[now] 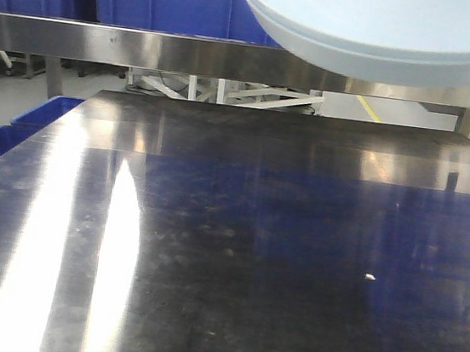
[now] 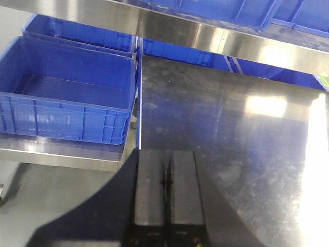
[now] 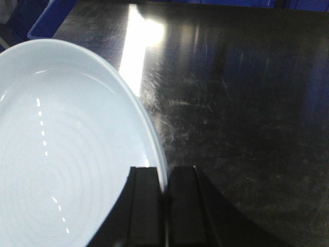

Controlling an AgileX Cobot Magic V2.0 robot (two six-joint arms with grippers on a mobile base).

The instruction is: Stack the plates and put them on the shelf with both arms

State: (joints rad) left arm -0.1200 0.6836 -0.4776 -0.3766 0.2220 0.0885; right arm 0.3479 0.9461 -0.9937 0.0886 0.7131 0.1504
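Steel table (image 1: 234, 253), scuffed. We find the plates (image 1: 381, 31) stacked and held above its near right side. Right gripper (image 3: 165, 206) pinches their rim. Left gripper (image 2: 165, 206) is closed on nothing, over the table.

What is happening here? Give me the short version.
The right end effector is clamped on the rim of two stacked round white glossy plates, holding them up above the dark stainless steel table, near the level of the long steel shelf at the back. They are not on the shelf yet. The left end effector is shut on nothing, near the table's left edge, with a blue plastic crate beside it.
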